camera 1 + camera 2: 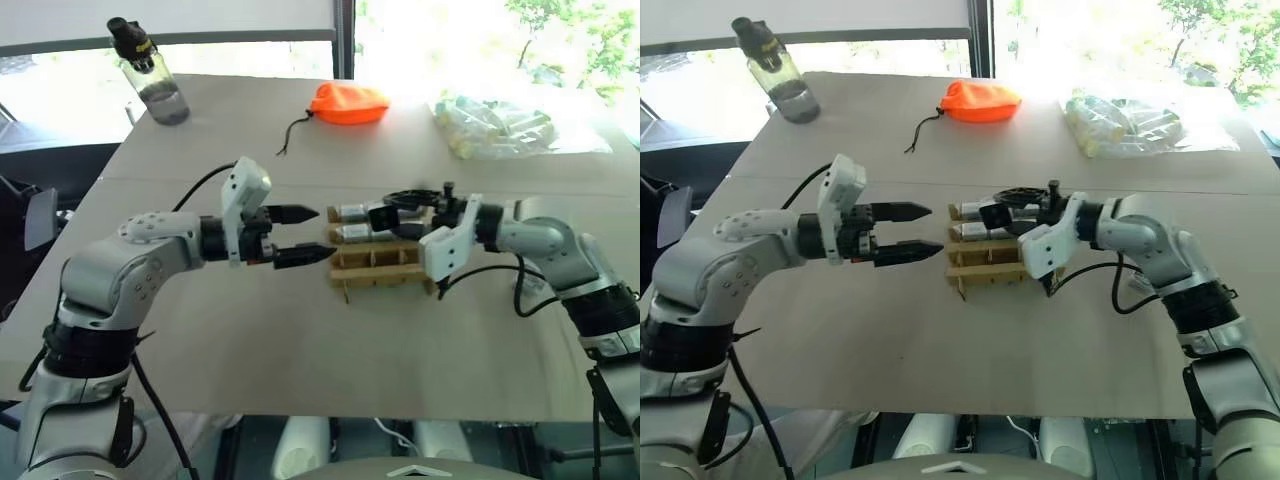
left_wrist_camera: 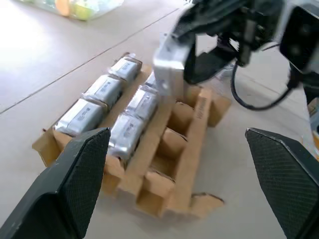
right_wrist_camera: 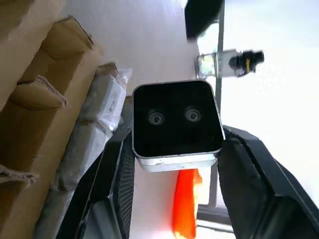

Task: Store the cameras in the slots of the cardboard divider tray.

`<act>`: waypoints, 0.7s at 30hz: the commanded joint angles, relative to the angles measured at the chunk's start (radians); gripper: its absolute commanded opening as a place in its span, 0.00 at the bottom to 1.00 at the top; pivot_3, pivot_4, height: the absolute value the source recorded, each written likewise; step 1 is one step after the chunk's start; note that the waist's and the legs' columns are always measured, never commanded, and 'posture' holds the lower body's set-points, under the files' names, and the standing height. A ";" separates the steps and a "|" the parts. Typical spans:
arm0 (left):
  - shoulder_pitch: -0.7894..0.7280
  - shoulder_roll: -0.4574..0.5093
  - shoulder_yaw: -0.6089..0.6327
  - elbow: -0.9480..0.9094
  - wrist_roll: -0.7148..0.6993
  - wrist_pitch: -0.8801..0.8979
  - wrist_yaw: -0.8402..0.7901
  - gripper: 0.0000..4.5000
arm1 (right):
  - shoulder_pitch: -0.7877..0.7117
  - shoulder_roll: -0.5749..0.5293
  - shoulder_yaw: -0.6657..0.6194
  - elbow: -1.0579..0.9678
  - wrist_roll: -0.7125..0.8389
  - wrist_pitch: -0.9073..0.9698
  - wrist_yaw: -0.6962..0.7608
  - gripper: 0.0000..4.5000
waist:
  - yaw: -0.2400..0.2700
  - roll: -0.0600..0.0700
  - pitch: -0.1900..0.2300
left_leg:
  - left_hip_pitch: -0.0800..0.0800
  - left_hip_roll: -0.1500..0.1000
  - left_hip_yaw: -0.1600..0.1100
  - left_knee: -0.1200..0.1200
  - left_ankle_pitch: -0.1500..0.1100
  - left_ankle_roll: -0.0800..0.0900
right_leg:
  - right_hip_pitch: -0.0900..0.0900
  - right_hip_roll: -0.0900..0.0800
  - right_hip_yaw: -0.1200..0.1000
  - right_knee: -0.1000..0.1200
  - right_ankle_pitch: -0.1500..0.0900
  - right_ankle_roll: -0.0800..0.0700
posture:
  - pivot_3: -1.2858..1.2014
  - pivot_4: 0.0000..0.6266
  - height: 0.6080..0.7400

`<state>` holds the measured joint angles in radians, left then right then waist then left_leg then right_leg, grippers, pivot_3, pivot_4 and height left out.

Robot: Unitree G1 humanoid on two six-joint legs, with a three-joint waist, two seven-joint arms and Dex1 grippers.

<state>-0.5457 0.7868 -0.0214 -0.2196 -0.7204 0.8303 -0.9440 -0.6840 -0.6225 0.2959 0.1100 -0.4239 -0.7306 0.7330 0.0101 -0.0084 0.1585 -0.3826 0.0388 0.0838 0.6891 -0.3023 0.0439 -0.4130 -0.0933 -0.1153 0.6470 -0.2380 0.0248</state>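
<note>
The cardboard divider tray point(image 1: 375, 270) lies mid-table, its tan slot walls point(image 2: 195, 119) seen close in the left wrist view. Several cameras point(image 2: 102, 90) in silvery wrap fill slots in its two far rows; the near row's slots are bare. My right gripper point(image 1: 395, 215) hovers just above the tray's far right part, shut on a camera point(image 3: 177, 124) whose black square face has two small lenses. The held camera's silver side point(image 2: 169, 69) also shows over the tray. My left gripper point(image 1: 325, 233) is open and holds nothing, level, with its tips just left of the tray.
At the back of the table stand a clear water bottle point(image 1: 150, 75) at the left, an orange fabric pouch point(image 1: 348, 103) with a dark cord in the middle, and a clear plastic bag point(image 1: 500, 125) of pale items at the right. Bare tabletop lies in front of the tray.
</note>
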 commanded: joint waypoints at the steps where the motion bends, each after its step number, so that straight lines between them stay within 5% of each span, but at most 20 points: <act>1: -0.067 -0.013 -0.029 0.033 0.035 0.002 -0.014 1.00 | -0.028 0.003 0.020 -0.013 -0.050 -0.041 -0.039 0.40 | -0.002 0.000 0.000 | 0.000 0.000 0.000 0.000 0.000 0.000 | 0.000 0.000 0.000 0.000 0.000 0.000 | 0.52 0.24 0.89; 21: -0.168 0.043 -0.168 0.084 0.175 0.015 -0.229 1.00 | -0.103 0.072 0.122 -0.030 -0.113 -0.039 -0.043 0.40 | -0.018 0.000 0.000 | 0.000 0.000 -0.001 0.000 0.000 -0.001 | 0.000 0.000 0.000 0.001 0.000 0.000 | 0.52 0.24 0.89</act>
<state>-0.6948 0.8189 -0.1994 -0.1189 -0.5489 0.8432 -1.1626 -0.7627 -0.5527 0.4246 0.1148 -0.5513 -0.7671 0.7007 -0.0081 -0.0088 0.1589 -0.3823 0.0393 0.0830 0.6893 -0.3018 0.0432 -0.4130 -0.0932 -0.1153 0.6476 -0.2381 0.0248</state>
